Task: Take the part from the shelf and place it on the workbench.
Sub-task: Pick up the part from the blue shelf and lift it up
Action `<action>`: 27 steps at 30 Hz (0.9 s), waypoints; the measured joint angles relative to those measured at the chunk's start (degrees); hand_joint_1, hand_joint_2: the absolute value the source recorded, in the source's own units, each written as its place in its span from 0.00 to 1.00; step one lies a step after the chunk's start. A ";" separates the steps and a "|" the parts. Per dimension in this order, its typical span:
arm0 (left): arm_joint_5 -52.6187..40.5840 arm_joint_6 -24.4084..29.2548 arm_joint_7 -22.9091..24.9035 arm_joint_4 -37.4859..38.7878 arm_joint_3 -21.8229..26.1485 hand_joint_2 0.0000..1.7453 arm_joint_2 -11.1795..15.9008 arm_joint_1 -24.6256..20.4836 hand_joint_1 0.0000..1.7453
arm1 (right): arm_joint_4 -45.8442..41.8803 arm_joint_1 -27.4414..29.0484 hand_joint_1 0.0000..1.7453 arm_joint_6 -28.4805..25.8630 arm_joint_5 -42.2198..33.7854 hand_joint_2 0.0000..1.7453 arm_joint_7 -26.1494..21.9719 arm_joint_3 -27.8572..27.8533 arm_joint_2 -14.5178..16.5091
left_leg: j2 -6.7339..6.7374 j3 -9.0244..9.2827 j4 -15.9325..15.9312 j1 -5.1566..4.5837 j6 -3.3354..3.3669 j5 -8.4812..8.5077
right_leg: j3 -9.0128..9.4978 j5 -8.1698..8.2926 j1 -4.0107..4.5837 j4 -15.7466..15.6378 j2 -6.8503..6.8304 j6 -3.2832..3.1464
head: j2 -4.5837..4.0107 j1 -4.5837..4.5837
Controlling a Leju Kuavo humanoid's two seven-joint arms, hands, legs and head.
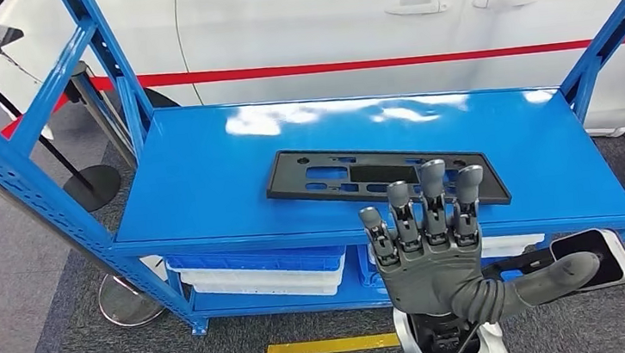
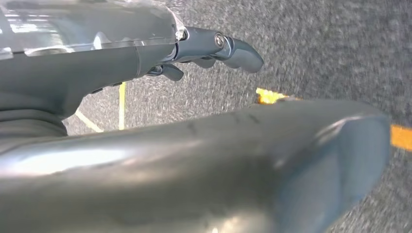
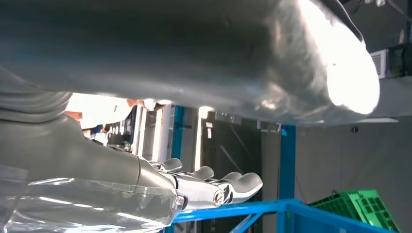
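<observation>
Far left: black stanchion post with round black base (image 1: 92, 186) on grey carpet, outside the rack. Blue painted steel shelf rack (image 1: 204, 165), perforated uprights at left and right, glossy top shelf deck carrying the task item. Lower tier, left of centre: blue plastic bin stacked on a white plastic bin (image 1: 253, 273). Floor, near centre: yellow tape floor marking (image 1: 330, 348) on the grey carpet. Top deck, centre to right, toward the near edge: flat black plastic panel part with rectangular cut-outs (image 1: 352, 175), lying flat on the shelf, long side roughly along the front edge, nothing gripping it. Near, right of centre: right robot hand (image 1: 437, 247), grey with darker fingers, pointing up, fingers straight and spread, thumb out to the right; released, holding nothing; its fingertips overlap the panel's near edge in the head view, contact not determinable. Far background: white car body with red stripe (image 1: 363, 16). Right wrist view: green plastic crate (image 3: 364, 208) beyond a blue rail. Left wrist view: left robot hand (image 2: 209, 51) over grey carpet, fingers extended, nothing in it, released.
</observation>
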 joint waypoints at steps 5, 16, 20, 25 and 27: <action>-0.11 -0.02 -0.01 0.00 -0.29 0.00 0.00 0.00 0.00 | -0.01 1.66 0.00 0.59 1.01 0.00 -0.88 -0.20 -0.33 | 2.08 1.00 0.01 -0.31 -0.05 -0.87 | 0.37 4.58 0.05 -2.94 -1.65 -0.45 | 0.00 0.01; -0.27 -0.02 -0.18 0.02 -0.90 0.00 0.01 0.00 0.00 | -0.31 3.51 0.00 1.42 2.68 0.00 -2.14 -0.68 -0.45 | -0.22 -4.03 13.47 -0.54 -2.66 -8.99 | 4.47 7.26 0.35 -11.81 0.03 -2.82 | 0.00 -0.05; -0.57 -0.06 -0.17 0.02 -1.15 0.00 0.02 0.20 0.00 | -0.31 3.88 0.00 1.43 3.14 0.00 -2.26 -0.95 -0.46 | -1.19 -3.53 9.88 -0.45 -2.54 -3.98 | 4.58 7.12 0.33 -11.40 3.09 -2.68 | 0.00 -0.04; -0.57 -0.09 0.17 0.07 -1.53 0.00 0.12 -0.05 0.00 | -0.36 4.13 0.00 1.13 3.95 0.00 -2.76 -1.29 -0.45 | -4.23 0.27 0.47 -0.41 -1.29 -0.58 | 4.03 7.10 0.28 -10.90 5.66 -1.29 | 0.00 -0.02; -0.52 -0.08 0.28 0.08 -1.58 0.00 0.03 -0.24 0.00 | -0.43 4.25 0.00 0.89 4.33 0.00 -3.05 -1.44 -0.45 | -3.40 0.52 -0.05 -0.22 -0.47 -0.13 | 3.72 6.65 0.25 -10.32 4.88 -0.69 | 0.00 0.11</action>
